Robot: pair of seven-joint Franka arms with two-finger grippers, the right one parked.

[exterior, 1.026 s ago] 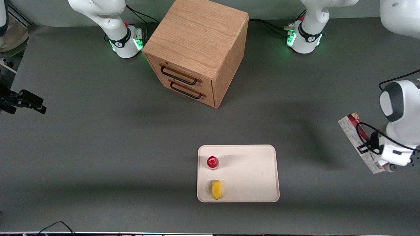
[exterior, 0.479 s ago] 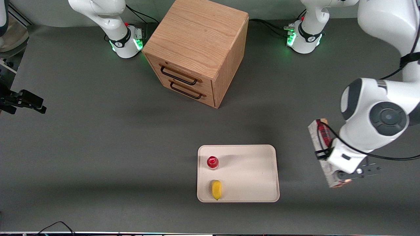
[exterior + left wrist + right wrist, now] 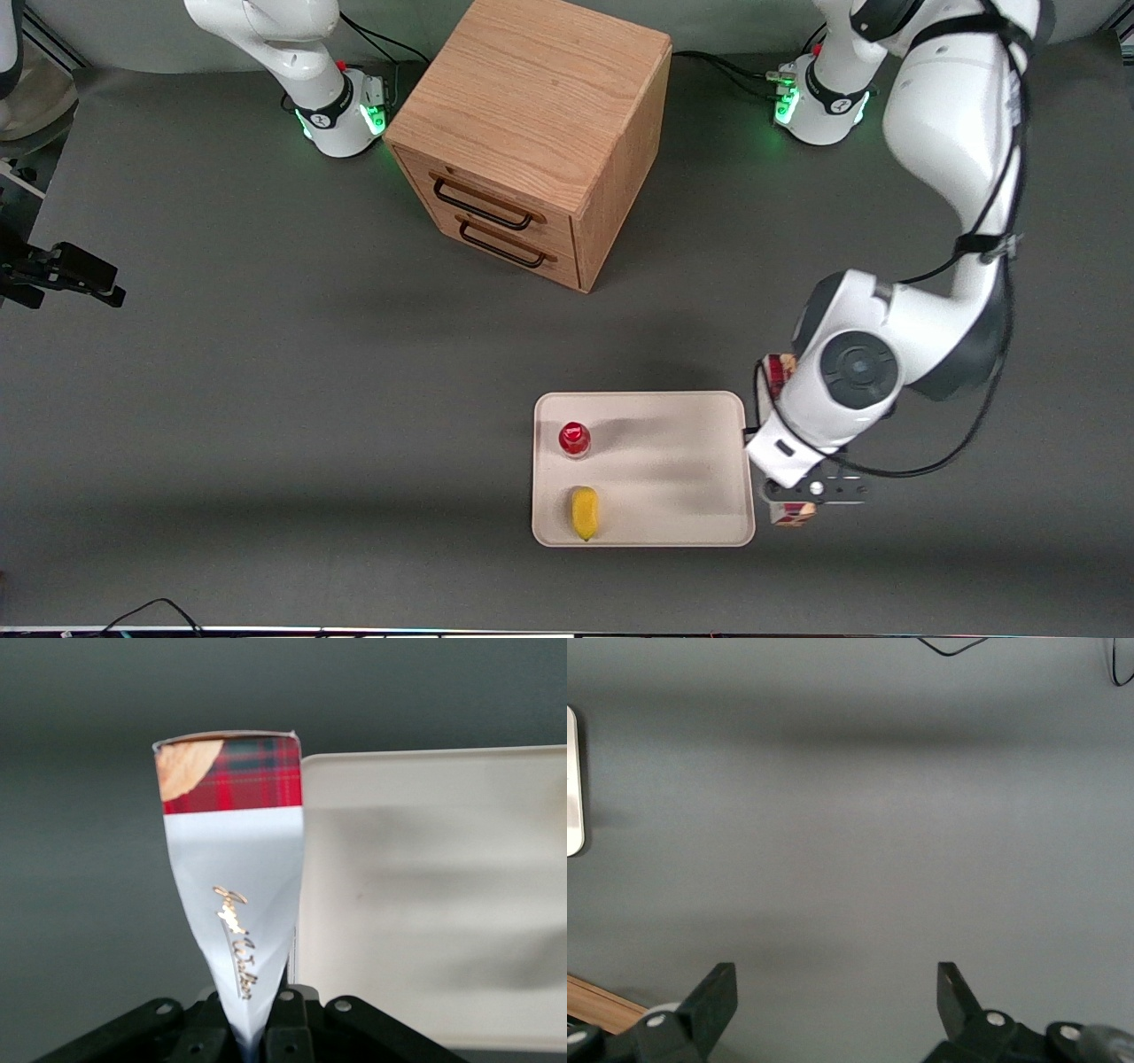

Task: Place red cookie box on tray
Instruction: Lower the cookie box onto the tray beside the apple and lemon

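The red cookie box [image 3: 232, 868] hangs above the table with my left gripper [image 3: 252, 1028] shut on it; its red plaid end and white panel show in the left wrist view. In the front view the arm covers most of the red cookie box [image 3: 780, 368], so only its two ends show. My gripper [image 3: 791, 483] hovers just outside the tray [image 3: 673, 461], at the tray edge toward the working arm's end of the table. The cream tray [image 3: 443, 904] lies right beside the box in the wrist view.
A small red-capped bottle [image 3: 574, 439] and a yellow lemon-like object [image 3: 584, 512] sit on the tray. A wooden two-drawer cabinet [image 3: 532, 133] stands farther from the front camera than the tray.
My left arm has carried the box from the working arm's end of the table toward the tray, and the box now hangs at the tray's edge.
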